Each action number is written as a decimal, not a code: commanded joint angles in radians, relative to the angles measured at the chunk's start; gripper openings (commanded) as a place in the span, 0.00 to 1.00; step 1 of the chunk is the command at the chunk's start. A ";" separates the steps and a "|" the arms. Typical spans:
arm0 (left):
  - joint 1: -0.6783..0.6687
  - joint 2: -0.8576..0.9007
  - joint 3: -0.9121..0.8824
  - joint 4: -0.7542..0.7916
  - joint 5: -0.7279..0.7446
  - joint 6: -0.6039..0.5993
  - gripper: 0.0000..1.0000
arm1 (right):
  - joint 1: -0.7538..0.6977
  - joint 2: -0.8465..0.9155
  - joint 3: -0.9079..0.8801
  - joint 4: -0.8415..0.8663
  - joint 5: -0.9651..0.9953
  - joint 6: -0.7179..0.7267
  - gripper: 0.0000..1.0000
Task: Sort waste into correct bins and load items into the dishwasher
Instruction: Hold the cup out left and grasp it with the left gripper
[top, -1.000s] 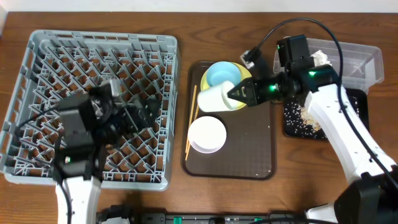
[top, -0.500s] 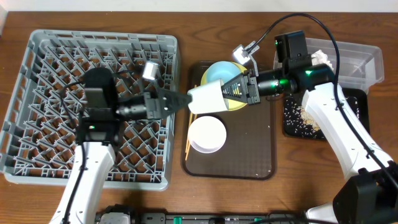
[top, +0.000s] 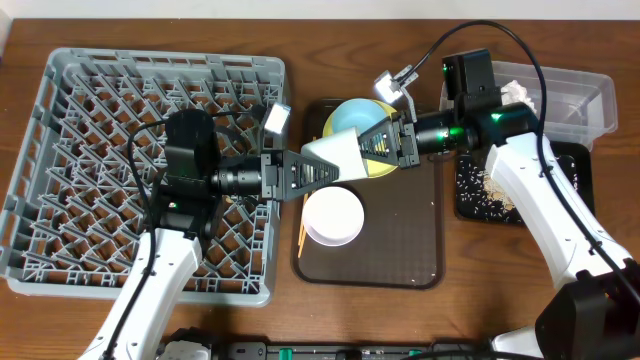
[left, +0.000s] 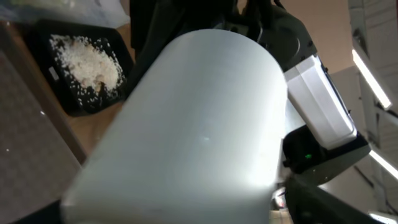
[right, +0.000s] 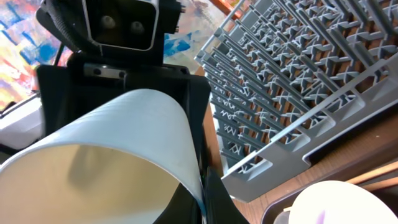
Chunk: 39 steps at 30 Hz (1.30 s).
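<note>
A small whitish cup (top: 338, 152) hangs on its side in the air above the left part of the brown serving tray (top: 400, 250), just right of the grey dish rack (top: 60, 90). The right gripper (top: 368, 150) is clenched on the cup's rim, one finger inside the mouth and one outside. The left gripper (top: 318, 170) reaches in from over the rack, and its fingers sit either side of the cup's closed end. Whether they press on it cannot be told, as the cup fills the left wrist view. On the tray below, a white bowl (top: 332, 215) sits near the front left. A light blue bowl (top: 355, 118) rests on a yellow plate (top: 392, 112) at the back. Wooden chopsticks (top: 302, 235) lie along the tray's left edge. To the right, a black tray (top: 470, 205) holds rice, and a clear tub (top: 570, 95) holds a crumpled tissue (top: 515, 93).
</note>
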 joint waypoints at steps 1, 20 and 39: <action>-0.005 -0.002 0.008 0.012 -0.022 -0.004 0.82 | 0.010 0.008 0.004 0.002 -0.022 -0.019 0.01; -0.005 -0.002 0.008 0.102 -0.054 -0.008 0.78 | 0.010 0.008 0.004 -0.046 0.013 -0.019 0.01; -0.005 -0.002 0.008 0.102 -0.073 -0.004 0.55 | 0.010 0.008 0.004 -0.045 0.017 -0.019 0.10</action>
